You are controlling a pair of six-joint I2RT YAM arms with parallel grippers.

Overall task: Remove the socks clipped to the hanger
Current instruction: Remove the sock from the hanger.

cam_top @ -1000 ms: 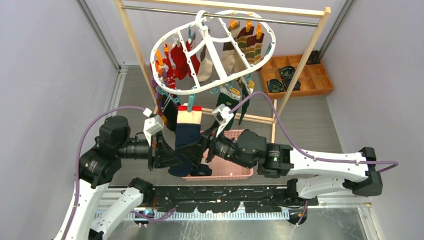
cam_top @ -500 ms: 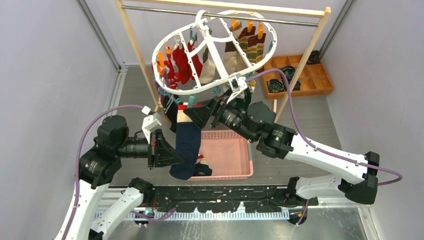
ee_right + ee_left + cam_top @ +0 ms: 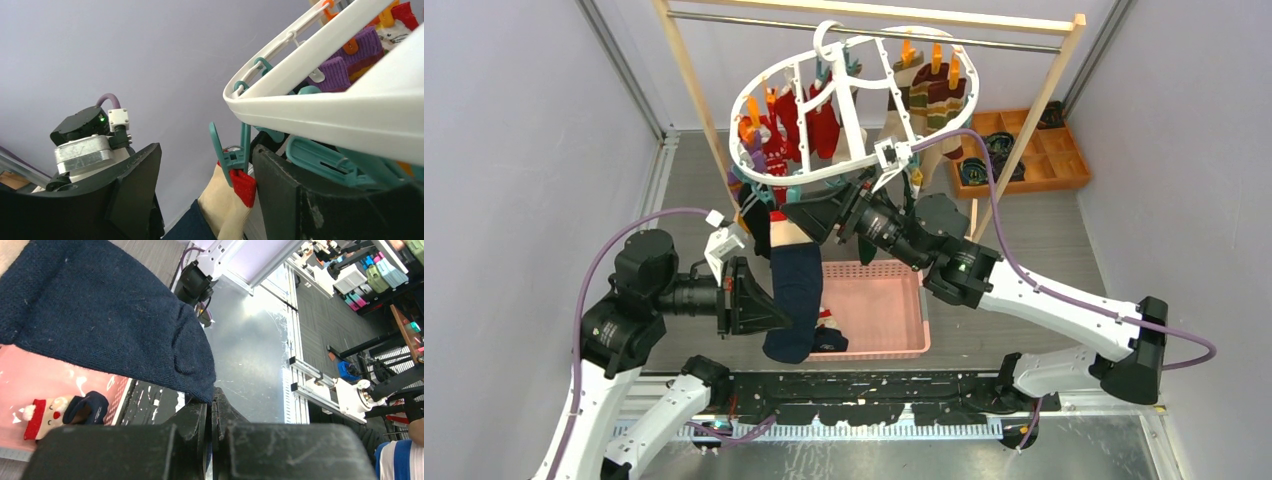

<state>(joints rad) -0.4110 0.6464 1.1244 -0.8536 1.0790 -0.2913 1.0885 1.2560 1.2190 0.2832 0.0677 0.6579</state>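
Raised, right claw (image 3: 202, 167) gapes around teal clip (image 3: 231, 156); left claw (image 3: 210, 407) pinches half-hidden navy sock (image 3: 100, 315).

I see the grey table (image 3: 1044, 235) carrying a pink basket (image 3: 884, 310) near the front, the wooden rack (image 3: 944, 238) standing behind it, and a wooden tray (image 3: 1054, 182) far right.

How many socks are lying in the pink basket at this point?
1: a navy Santa-patterned sock in the pink basket's near left corner. The hanging navy sock in the left gripper may hide more.
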